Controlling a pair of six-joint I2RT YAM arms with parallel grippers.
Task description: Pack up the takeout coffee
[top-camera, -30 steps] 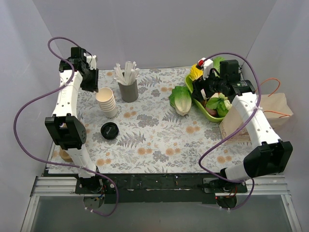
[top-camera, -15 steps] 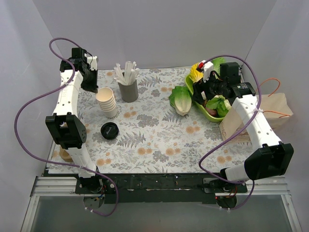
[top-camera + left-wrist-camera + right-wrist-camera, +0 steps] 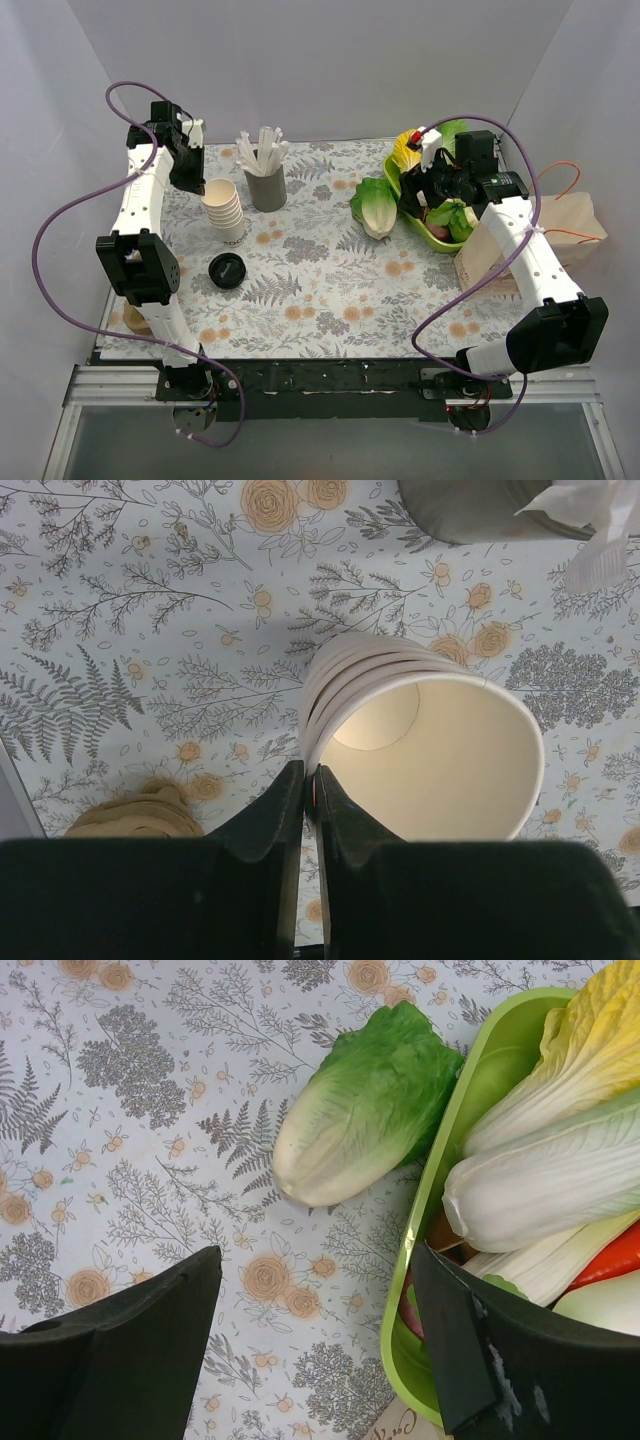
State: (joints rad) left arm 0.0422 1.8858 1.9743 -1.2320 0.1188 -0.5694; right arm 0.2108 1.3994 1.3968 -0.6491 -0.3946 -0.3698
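Observation:
No cup with a black lid shows in any view. A stack of lidless cream paper cups (image 3: 224, 211) stands tilted at the back left, and a loose black lid (image 3: 227, 270) lies in front of it. My left gripper (image 3: 190, 180) is shut on the rim of the stack's top cup (image 3: 430, 750), one finger inside and one outside (image 3: 310, 780). My right gripper (image 3: 425, 190) is open and empty, hovering over the mat (image 3: 315, 1260) between a lettuce (image 3: 360, 1110) and the green tray's edge (image 3: 440, 1170).
A grey holder of wrapped straws (image 3: 266, 180) stands right of the cups. The green tray (image 3: 405, 205) holds vegetables. A brown paper bag (image 3: 560, 225) stands at the right edge. A tan object (image 3: 135, 322) lies at the near left.
My left gripper and the cup stack have shifted slightly to the right. My right gripper has hardly moved.

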